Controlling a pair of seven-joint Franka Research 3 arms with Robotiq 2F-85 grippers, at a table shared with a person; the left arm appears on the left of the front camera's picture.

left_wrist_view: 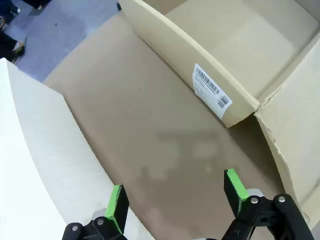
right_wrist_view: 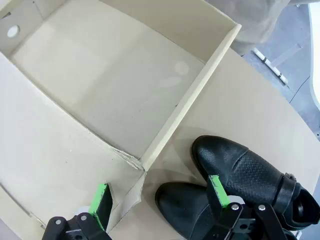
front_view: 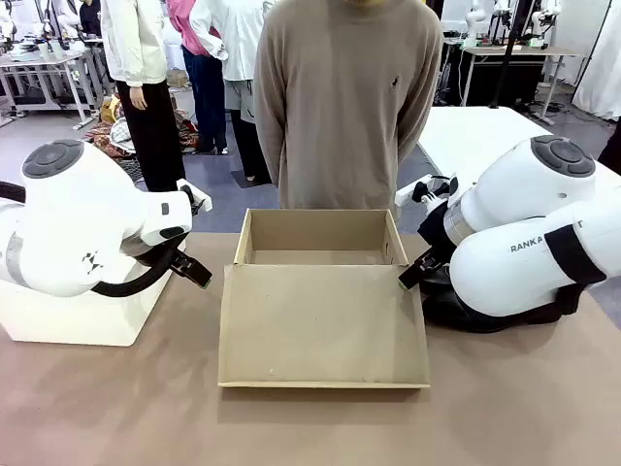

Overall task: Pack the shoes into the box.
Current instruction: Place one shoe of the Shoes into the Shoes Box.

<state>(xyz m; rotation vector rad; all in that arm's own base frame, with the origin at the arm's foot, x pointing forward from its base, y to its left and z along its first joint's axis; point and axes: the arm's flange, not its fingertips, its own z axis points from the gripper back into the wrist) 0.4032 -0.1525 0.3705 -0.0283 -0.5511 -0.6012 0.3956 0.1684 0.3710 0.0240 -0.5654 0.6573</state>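
The box (front_view: 315, 231) stands open at the table's middle, its inside bare and its flap lid (front_view: 323, 325) lying flat toward me. In the right wrist view the box's side wall (right_wrist_view: 195, 100) runs beside the two black shoes (right_wrist_view: 240, 170), which stand side by side on the table just outside it. My right gripper (right_wrist_view: 160, 196) hovers open over the box corner and the nearer shoe's toe (right_wrist_view: 182, 205). The shoes (front_view: 451, 306) show as a dark shape under my right arm. My left gripper (left_wrist_view: 176, 197) is open above bare table, left of the box wall (left_wrist_view: 175, 55) with its barcode label.
A white block (front_view: 73, 316) sits under my left arm, and its edge (left_wrist_view: 35, 150) lies close beside the left gripper. A person in a beige sweater (front_view: 344, 97) stands at the far side behind the box. Bare table stretches in front of the lid.
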